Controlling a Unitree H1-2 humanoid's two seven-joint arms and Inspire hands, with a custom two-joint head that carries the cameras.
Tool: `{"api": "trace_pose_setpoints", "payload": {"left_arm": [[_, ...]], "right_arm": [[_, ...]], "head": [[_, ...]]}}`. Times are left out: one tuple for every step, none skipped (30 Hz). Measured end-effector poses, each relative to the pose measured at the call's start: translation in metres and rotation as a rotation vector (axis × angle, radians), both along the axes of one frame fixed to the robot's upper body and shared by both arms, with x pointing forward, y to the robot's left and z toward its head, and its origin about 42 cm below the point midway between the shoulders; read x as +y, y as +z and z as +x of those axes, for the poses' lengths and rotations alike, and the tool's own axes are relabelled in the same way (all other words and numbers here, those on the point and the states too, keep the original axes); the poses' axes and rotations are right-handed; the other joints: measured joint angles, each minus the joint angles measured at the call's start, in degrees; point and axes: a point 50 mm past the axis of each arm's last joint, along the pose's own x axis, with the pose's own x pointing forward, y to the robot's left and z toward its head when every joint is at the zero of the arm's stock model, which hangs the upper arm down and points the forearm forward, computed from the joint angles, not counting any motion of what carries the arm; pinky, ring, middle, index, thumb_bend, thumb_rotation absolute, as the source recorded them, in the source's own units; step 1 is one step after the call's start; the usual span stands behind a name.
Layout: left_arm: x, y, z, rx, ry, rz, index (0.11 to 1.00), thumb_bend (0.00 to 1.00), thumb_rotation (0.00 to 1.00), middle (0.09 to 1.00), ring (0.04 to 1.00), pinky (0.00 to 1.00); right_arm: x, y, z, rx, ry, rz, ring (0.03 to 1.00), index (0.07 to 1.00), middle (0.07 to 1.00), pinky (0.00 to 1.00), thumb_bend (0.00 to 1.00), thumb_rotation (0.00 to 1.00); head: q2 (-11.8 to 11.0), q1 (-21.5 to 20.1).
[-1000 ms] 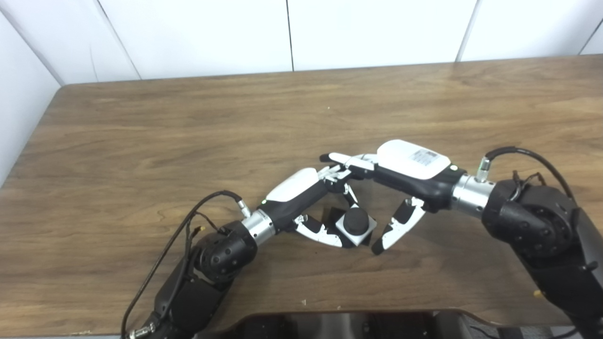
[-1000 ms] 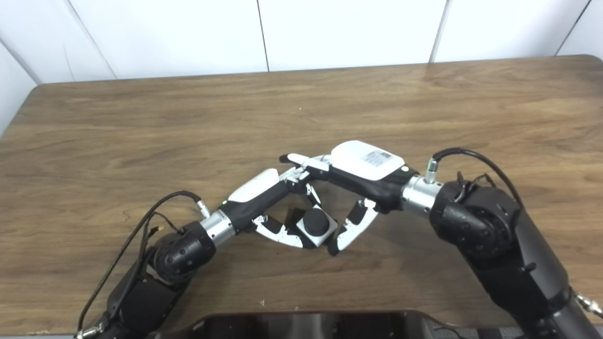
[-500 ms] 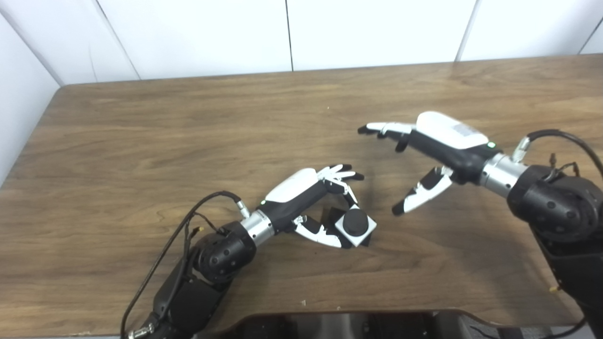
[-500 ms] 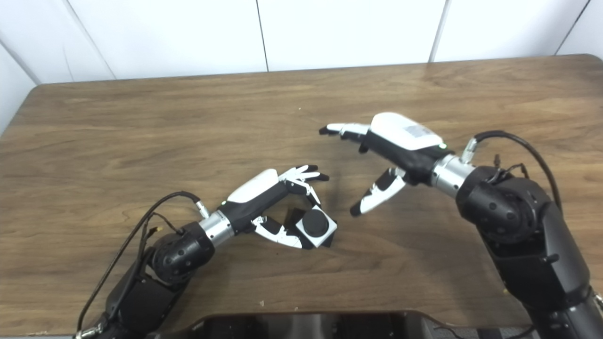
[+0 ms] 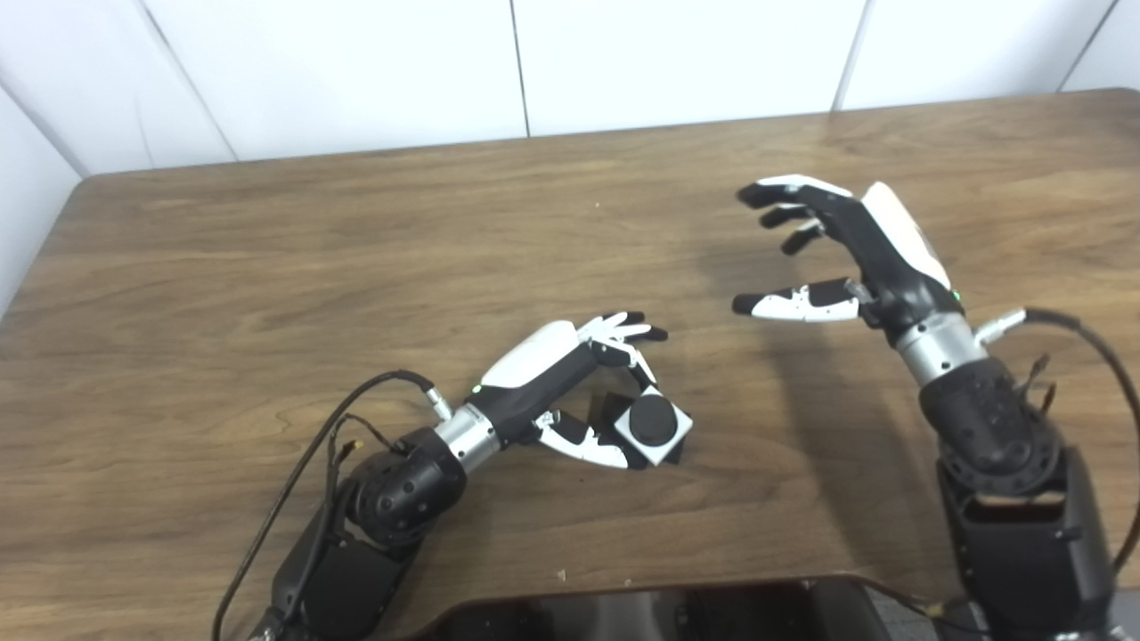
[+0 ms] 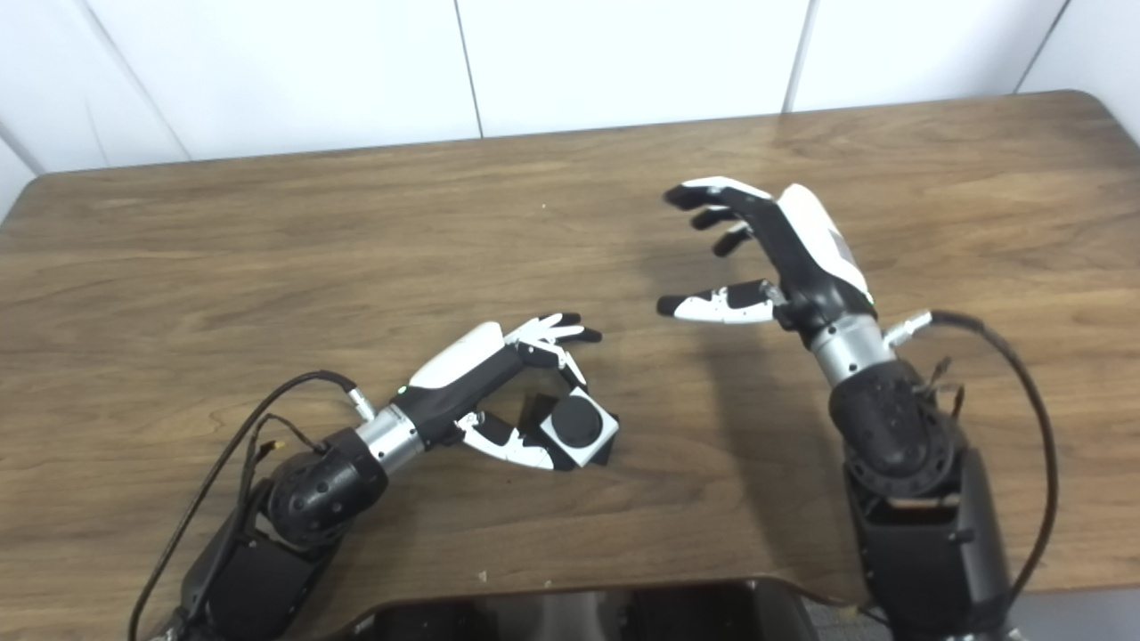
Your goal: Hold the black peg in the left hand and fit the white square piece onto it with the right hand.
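Left hand (image 5: 570, 383), frame centre, grasping black peg (image 5: 653, 421) seated in white square piece (image 5: 655, 428), apparently resting on table (image 5: 267, 267). Right hand (image 5: 855, 258), upper right, released, fingers spread.

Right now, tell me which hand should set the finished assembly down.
Left. The left hand is shut on the black peg, which shows through the white square piece just above the table. The right hand is open, raised apart.

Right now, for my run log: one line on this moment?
left hand: holds black peg | white square piece: on peg | right hand: open, raised, apart | table
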Motion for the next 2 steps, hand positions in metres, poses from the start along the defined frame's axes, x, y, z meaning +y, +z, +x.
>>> {"api": "trace_pose_setpoints", "payload": {"left_arm": [[0.0009, -0.0001, -0.0003, -0.003, -0.001, 0.000, 0.600, 0.70, 0.16, 0.901, 0.955, 0.97], [0.0017, -0.0003, -0.0007, -0.005, -0.001, 0.000, 0.654, 0.76, 0.20, 0.898, 0.949, 0.97]], "right_arm": [[0.0005, -0.0058, -0.0021, 0.012, -0.013, 0.021, 0.709, 0.756, 0.779, 0.55, 0.57, 0.08], [0.0009, -0.0104, -0.0043, 0.018, -0.027, 0.043, 0.709, 0.754, 0.777, 0.55, 0.56, 0.07]], "head": [[0.00, 0.00], [-0.09, -0.35]]}}
